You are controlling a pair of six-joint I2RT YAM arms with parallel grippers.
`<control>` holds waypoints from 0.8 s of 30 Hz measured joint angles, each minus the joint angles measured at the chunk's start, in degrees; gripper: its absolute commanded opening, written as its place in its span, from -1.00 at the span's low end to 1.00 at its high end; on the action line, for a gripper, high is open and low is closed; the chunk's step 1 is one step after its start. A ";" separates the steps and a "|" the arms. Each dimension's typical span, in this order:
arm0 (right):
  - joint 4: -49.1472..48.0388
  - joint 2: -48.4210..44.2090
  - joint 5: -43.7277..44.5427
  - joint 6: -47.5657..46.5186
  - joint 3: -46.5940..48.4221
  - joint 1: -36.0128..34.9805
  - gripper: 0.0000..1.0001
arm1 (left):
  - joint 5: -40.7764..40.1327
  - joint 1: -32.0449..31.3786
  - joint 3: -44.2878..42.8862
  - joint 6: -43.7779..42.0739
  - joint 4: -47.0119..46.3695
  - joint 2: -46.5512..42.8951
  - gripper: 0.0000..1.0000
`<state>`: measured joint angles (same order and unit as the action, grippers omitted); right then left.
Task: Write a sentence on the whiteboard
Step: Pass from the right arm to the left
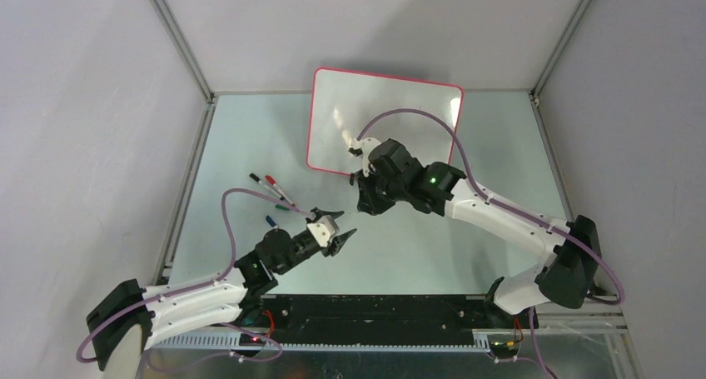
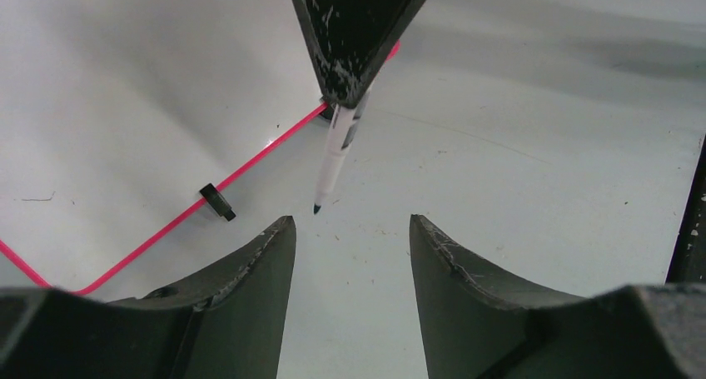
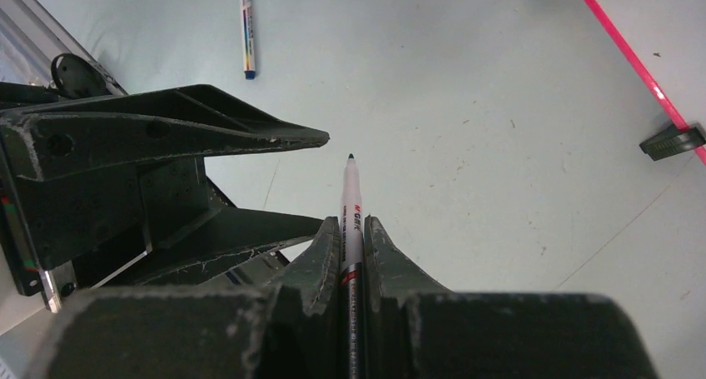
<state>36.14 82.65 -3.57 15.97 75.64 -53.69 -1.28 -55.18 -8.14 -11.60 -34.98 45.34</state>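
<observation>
The whiteboard (image 1: 383, 117), white with a red-pink rim, stands at the back of the table; its face (image 2: 125, 87) shows bare and the sentence is not in view. My right gripper (image 3: 350, 222) is shut on a white marker (image 3: 350, 200) whose dark tip points forward and down at the table. It hangs just in front of the board's near edge (image 1: 364, 196). My left gripper (image 2: 351, 221) stands open and empty, facing the marker's tip (image 2: 317, 207) from a short way off. The marker hangs from the right gripper's fingers (image 2: 354, 29).
Several loose markers (image 1: 270, 187) lie on the table left of the board, one with a blue tip (image 3: 247, 29) nearest my left arm. The board's black feet (image 2: 218, 202) (image 3: 673, 140) rest on the pale green table. Metal frame rails run along both sides.
</observation>
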 measured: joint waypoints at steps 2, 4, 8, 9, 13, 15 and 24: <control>0.44 0.83 0.00 -0.44 0.57 -0.59 -1.00 | 0.00 -0.11 0.00 -0.07 -0.37 0.00 0.12; 1.09 1.68 -0.09 -0.90 1.25 -1.20 -1.00 | 0.00 -0.22 0.00 -0.09 -0.59 0.00 0.09; 2.54 3.39 -0.39 -1.70 2.69 -2.71 -1.00 | 0.02 -0.42 0.00 -0.44 -0.74 0.07 0.00; 2.73 3.65 -0.42 -1.86 2.91 -2.97 -1.00 | 0.02 -0.46 0.00 -0.52 -0.87 0.15 -0.02; 3.48 4.50 -0.85 -2.60 3.63 -4.13 -1.00 | 0.17 -0.63 -0.02 -0.55 -0.98 0.70 -0.11; 3.50 4.66 -1.09 -2.80 3.82 -4.48 -1.00 | 0.22 -0.70 0.00 -0.57 -0.96 0.85 -0.31; 3.85 4.81 -1.53 -4.02 4.44 -5.18 -1.00 | 1.60 -1.07 -0.44 -2.84 0.55 0.90 -1.00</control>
<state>39.99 87.46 -5.10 11.94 80.07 -58.87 0.32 -56.25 -8.58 -14.44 -34.44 46.24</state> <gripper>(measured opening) 0.132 0.076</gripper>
